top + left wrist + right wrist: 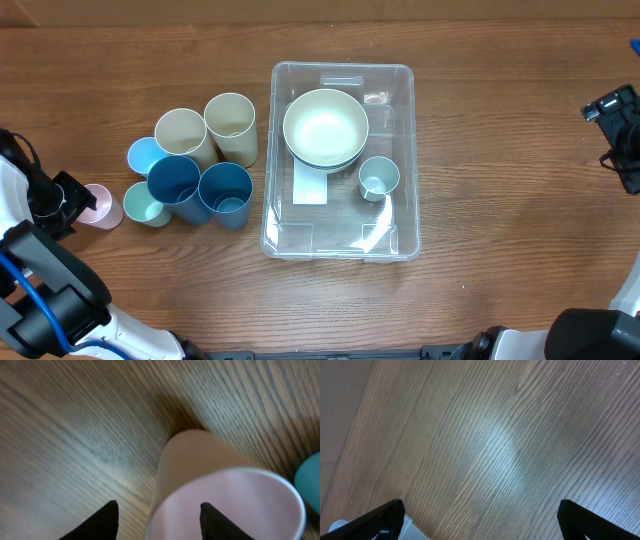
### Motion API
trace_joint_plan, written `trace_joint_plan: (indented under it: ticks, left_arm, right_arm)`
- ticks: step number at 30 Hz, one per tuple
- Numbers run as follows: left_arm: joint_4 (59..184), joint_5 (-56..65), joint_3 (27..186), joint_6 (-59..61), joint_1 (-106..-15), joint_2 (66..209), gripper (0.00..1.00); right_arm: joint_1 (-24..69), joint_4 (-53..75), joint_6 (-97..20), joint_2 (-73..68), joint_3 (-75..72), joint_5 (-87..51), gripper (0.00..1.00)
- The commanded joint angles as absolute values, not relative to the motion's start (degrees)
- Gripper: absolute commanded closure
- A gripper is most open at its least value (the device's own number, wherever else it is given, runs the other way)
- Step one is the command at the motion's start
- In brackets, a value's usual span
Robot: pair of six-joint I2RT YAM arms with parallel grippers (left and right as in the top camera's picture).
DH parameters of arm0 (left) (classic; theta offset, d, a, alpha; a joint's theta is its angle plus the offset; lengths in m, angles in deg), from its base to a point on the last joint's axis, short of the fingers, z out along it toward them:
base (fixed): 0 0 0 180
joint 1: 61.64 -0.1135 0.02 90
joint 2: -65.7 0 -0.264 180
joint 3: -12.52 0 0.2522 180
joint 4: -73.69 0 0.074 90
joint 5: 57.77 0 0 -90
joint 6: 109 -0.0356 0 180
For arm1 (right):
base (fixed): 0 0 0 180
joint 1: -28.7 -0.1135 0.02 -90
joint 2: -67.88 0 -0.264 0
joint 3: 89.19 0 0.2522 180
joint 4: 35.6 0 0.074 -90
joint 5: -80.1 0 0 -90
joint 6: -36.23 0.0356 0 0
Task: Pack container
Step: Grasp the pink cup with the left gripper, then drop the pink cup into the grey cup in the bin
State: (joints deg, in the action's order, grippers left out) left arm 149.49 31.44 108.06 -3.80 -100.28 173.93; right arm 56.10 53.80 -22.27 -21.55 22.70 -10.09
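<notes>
The clear plastic container (pixel 400 235) stands at the table's middle. Inside it are a cream bowl (pixel 325 127) and a small light blue cup (pixel 379 177). A pink cup (pixel 102 206) stands upright at the far left. My left gripper (pixel 72 200) is open at its mouth. In the left wrist view the fingers (pixel 159 504) straddle the pink cup's (pixel 210 460) rim, one outside and one over the inside. My right gripper (pixel 610 108) is open and empty at the far right, over bare wood (pixel 480 505). A container corner (pixel 412 527) shows in the right wrist view.
A cluster of cups stands left of the container: two cream (pixel 183 133) (pixel 230 120), two dark blue (pixel 175 180) (pixel 225 190), one light blue (pixel 143 155) and one teal (pixel 143 203). The teal cup (pixel 310 480) is right beside the pink cup.
</notes>
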Motion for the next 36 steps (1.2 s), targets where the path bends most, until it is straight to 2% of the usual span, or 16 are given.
trace_joint_plan:
  ticks: [1, 4, 5, 6, 13, 17, 20, 24, 26, 29, 32, 36]
  left_arm:
    - [145.6, 32.8, 103.5, -4.8, -100.2, 173.7, 0.56]
    - [143.8, 32.8, 102.0, -4.8, -100.2, 173.7, 0.75]
    - [143.7, 32.6, 102.1, -4.8, -100.2, 173.7, 0.91]
    - [144.0, 32.5, 102.5, -4.8, -100.2, 173.7, 0.96]
    - [153.1, 31.9, 115.0, -4.6, -100.2, 169.1, 0.96]
    - [158.1, 23.4, 127.5, -6.2, -97.8, 161.3, 0.96]
    - [159.3, 18.0, 134.2, -9.7, -90.1, 155.8, 0.96]
    - [159.2, 18.1, 138.1, -16.6, -65.1, 151.1, 0.96]
    - [158.7, 21.9, 138.0, -17.8, -52.4, 152.4, 0.96]
    - [157.8, 28.8, 138.0, -17.9, -39.1, 157.2, 0.96]
    - [156.1, 29.9, 138.0, -20.8, -30.2, 164.8, 0.96]
    - [154.2, 29.8, 138.0, -20.8, -25.9, 173.3, 0.96]
  right_arm:
    - [56.2, 53.5, -22.0, -21.6, 22.9, -10.0, 0.00]
    - [56.2, 53.5, -22.0, -21.6, 22.9, -10.0, 0.00]
    - [56.2, 53.5, -22.0, -21.6, 22.9, -10.0, 0.00]
    - [56.2, 53.5, -22.0, -21.6, 22.9, -10.0, 0.00]
    - [56.2, 53.5, -22.0, -21.6, 22.9, -10.0, 0.00]
    - [56.2, 53.5, -22.0, -21.6, 22.9, -10.0, 0.00]
    - [56.2, 53.5, -22.0, -21.6, 22.9, -10.0, 0.00]
    - [56.2, 53.5, -22.0, -21.6, 22.9, -10.0, 0.00]
    - [56.2, 53.5, -22.0, -21.6, 22.9, -10.0, 0.00]
    - [56.2, 53.5, -22.0, -21.6, 22.9, -10.0, 0.00]
    - [56.2, 53.5, -22.0, -21.6, 22.9, -10.0, 0.00]
    - [56.2, 53.5, -22.0, -21.6, 22.9, -10.0, 0.00]
